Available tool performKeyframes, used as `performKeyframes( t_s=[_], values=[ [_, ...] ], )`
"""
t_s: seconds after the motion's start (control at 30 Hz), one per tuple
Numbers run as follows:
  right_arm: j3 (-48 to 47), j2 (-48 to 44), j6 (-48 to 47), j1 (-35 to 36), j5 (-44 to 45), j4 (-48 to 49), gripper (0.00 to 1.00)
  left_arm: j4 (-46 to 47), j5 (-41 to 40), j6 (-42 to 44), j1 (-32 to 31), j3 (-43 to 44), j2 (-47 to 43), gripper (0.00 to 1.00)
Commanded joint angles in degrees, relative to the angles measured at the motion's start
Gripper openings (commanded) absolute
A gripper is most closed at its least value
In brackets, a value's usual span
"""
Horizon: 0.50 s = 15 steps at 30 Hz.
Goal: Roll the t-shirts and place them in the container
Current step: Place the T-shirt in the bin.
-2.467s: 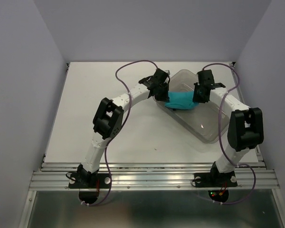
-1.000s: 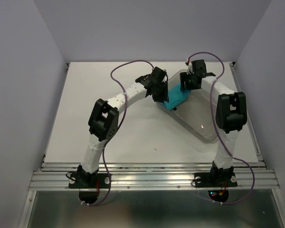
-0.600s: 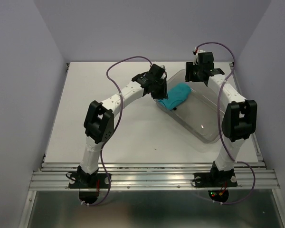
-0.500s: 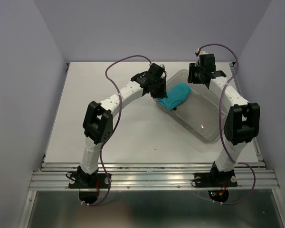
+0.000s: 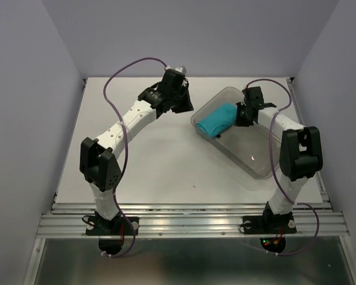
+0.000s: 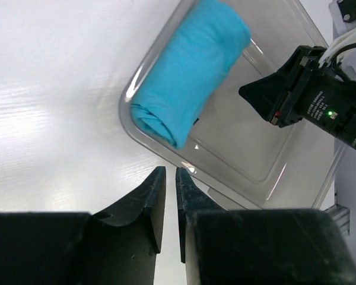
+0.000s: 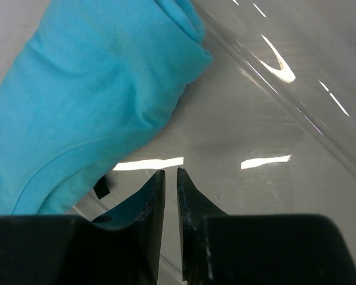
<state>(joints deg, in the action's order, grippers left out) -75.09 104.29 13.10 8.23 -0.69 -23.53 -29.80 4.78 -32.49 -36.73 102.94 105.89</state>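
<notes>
Rolled shirt (image 5: 216, 120) lies in the far-left end of the bin (image 5: 252, 151), against its wall. Right gripper (image 7: 170, 173), jaws nearly closed and empty, hovers inside, just beside the roll. Left gripper (image 6: 169, 172), likewise empty, hangs over bare worktop (image 5: 154, 160) outside the bin's left corner.

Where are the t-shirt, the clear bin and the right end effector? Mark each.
t-shirt (image 6: 187, 71): left wrist view, middle of the roll.
clear bin (image 5: 258, 163): top view, bare floor.
right end effector (image 7: 167, 175): right wrist view, between fingertips.

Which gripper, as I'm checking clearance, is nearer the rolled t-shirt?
The right gripper: it hangs over the clear bin beside the teal t-shirt, while the left gripper is over the table.
</notes>
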Motion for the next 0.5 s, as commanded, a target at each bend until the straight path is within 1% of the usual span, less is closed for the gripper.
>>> performKeyframes(
  t_s=[0.0,0.1,0.27,0.33,0.37,0.47],
  values=[
    [-3.7,4.7,1.6,-0.3,-0.5,2.4,0.19,2.0,-1.9,0.2,3.0,-4.4,-6.5,0.24],
    [-6.5,7.9,2.4,-0.3,-0.2,3.0,0.19,2.0,-2.2,0.2,4.2,-6.7,-8.0,0.23],
    [-13.9,12.5,3.2,-0.3,0.4,2.9,0.20,2.6,-1.7,0.2,5.3,-9.9,-9.1,0.24],
    [-15.5,13.3,3.2,-0.3,0.4,2.5,0.19,2.6,-1.5,0.4,5.6,-10.5,-9.1,0.24],
    [-16.1,13.5,3.3,-0.3,2.3,2.5,0.19,2.6,-1.3,0.5,5.6,-10.6,-9.0,0.24],
    [-16.1,13.1,3.1,-0.3,3.5,2.3,0.20,2.9,-1.1,0.7,6.0,-11.1,-8.8,0.24]
  ],
)
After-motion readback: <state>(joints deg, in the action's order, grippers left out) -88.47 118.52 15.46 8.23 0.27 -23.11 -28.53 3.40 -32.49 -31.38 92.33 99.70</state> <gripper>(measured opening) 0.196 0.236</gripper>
